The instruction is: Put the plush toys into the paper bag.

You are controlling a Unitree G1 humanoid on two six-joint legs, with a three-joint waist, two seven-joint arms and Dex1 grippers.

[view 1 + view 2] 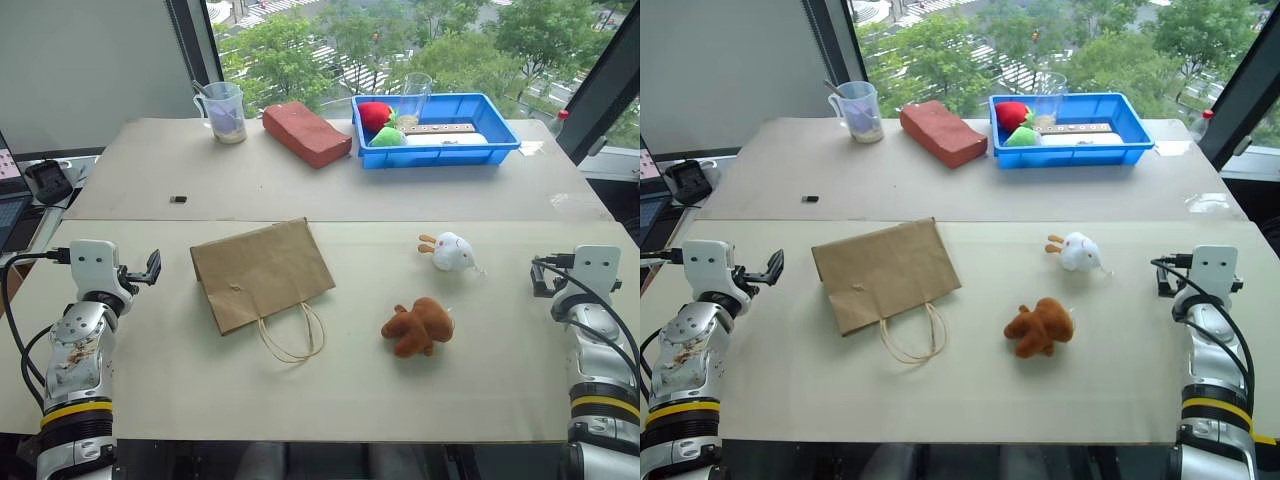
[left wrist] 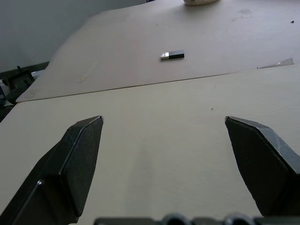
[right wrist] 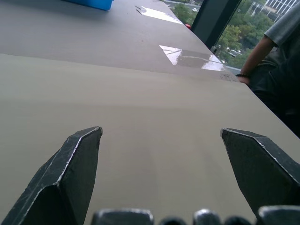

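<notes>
The paper bag (image 1: 260, 272) lies flat on the near table, left of centre, its cord handles (image 1: 292, 336) pointing toward me. The reddish-brown plush toy (image 1: 418, 326) sits to the bag's right. The white bunny-like plush toy (image 1: 450, 250) with orange ears lies a little beyond it. My left gripper (image 2: 164, 123) hovers open and empty over the table's left edge, left of the bag. My right gripper (image 3: 161, 132) hovers open and empty over the right edge, right of both toys. Neither gripper touches anything.
On the far table stand a clear measuring cup (image 1: 224, 110), a reddish-brown brick-shaped block (image 1: 305, 132) and a blue tray (image 1: 440, 158) holding red and green toys (image 1: 378, 122) and a glass (image 1: 414, 98). A small black stick (image 2: 172, 55) lies ahead of the left gripper. A person's arm (image 3: 255, 56) shows at the right.
</notes>
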